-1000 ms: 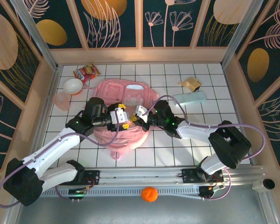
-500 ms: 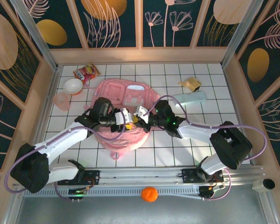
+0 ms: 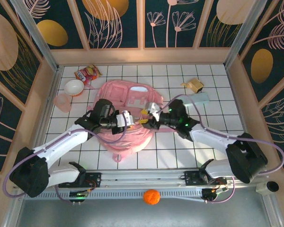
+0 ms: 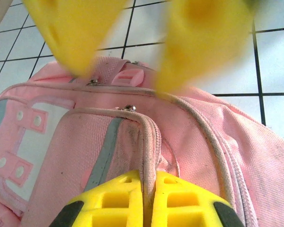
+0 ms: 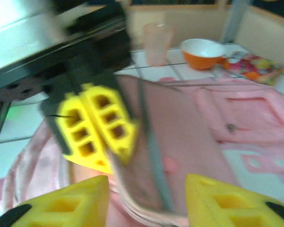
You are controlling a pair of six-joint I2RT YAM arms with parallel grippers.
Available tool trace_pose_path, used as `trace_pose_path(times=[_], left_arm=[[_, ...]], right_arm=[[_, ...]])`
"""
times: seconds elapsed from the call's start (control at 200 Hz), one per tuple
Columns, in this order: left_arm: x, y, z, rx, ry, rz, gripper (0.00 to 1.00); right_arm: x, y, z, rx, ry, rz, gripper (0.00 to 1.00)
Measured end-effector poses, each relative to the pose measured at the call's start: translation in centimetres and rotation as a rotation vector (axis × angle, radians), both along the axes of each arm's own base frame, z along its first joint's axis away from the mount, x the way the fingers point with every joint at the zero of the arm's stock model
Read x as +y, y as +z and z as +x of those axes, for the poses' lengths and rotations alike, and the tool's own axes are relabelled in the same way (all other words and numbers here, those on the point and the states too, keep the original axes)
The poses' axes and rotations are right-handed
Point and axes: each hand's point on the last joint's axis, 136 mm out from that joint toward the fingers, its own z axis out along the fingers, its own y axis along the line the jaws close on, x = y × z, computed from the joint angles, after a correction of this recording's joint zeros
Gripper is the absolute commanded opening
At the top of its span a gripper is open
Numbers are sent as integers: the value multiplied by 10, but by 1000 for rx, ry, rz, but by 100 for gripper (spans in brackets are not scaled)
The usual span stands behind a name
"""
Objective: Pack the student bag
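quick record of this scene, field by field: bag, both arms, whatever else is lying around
backpack: pink, lying mid-table
left gripper: jaws shut on a pocket edge of the backpack
right gripper: jaws open, at the same pocket flap
left of backpack: bowl, cup, snack packet
right of backpack: pale blue box, small brown carton
in front of the arm bases: orange ball

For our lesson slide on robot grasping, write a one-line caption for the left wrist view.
Left gripper pinches the piped pocket seam of a pink backpack lying on white tiles.
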Motion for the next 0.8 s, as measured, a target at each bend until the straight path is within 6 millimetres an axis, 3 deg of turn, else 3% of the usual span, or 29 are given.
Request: trace_pose_path(times=[0.09, 0.18, 0.335, 0.44, 0.586, 0.796], left_arm=[[5, 2, -6, -16, 6, -9, 0], [8, 7, -10, -34, 6, -22, 0], [10, 11, -12, -52, 11, -28, 0], [11, 11, -14, -57, 10, -28, 0], [12, 11, -15, -68, 6, -23, 0], [12, 11, -15, -81, -3, -18, 0]], right_arm=[[-29, -4, 28, 14, -88, -12, 59], [-49, -32, 46, 80, -143, -89, 60], [-52, -82, 53, 197, -115, -238, 60], [-51, -101, 57, 225, -86, -297, 61], [-50, -107, 64, 208, -62, -322, 61], [-51, -94, 78, 206, -4, -294, 61]])
